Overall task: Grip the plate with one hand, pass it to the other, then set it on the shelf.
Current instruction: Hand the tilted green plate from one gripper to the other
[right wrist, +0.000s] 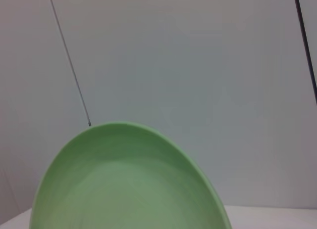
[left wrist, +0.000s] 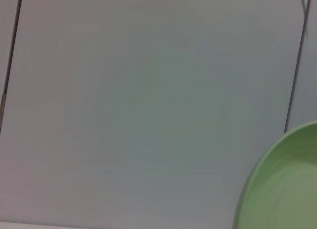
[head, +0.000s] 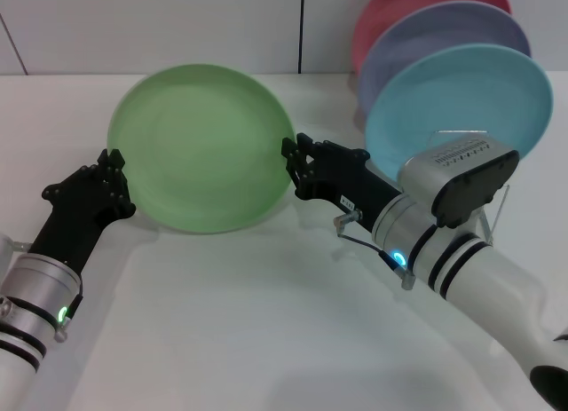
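Handover midway: green plate [head: 202, 147] held upright above counter [head: 248, 322] centre. Left gripper [head: 114, 176] and right gripper [head: 295, 162] both clamped on its rim. Left release & racking on shelf [head: 497, 211] at right edge remain.

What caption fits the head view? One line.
Handover: green plate held upright between left hand and right hand, shelf at right.
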You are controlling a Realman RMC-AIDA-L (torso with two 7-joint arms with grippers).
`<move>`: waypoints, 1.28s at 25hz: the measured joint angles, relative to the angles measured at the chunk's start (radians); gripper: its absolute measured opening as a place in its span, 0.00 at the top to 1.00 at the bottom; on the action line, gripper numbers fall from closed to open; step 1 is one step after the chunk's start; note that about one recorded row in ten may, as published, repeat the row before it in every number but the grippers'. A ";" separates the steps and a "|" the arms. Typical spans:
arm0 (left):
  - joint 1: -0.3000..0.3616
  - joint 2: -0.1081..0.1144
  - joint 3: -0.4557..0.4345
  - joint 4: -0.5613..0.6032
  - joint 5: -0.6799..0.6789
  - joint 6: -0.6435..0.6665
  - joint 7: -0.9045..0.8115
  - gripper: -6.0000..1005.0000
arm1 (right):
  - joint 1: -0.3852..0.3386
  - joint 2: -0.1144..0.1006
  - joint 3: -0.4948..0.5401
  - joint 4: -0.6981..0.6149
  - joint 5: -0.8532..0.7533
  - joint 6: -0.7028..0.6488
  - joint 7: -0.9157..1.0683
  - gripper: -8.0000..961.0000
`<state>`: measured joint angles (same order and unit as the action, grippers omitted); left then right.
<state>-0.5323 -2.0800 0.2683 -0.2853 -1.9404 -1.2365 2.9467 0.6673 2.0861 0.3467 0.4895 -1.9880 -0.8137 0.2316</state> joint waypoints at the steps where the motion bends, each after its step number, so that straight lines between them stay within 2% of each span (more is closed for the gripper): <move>1: 0.000 0.000 0.000 0.000 0.000 0.000 0.000 0.96 | 0.001 0.000 0.000 0.000 0.000 0.002 0.000 0.81; 32: -0.003 0.000 0.000 0.000 0.000 0.001 0.000 0.95 | 0.008 -0.001 0.009 -0.002 -0.023 0.015 -0.002 0.87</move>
<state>-0.5353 -2.0800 0.2684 -0.2853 -1.9404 -1.2354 2.9467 0.6748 2.0853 0.3560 0.4877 -2.0111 -0.7990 0.2300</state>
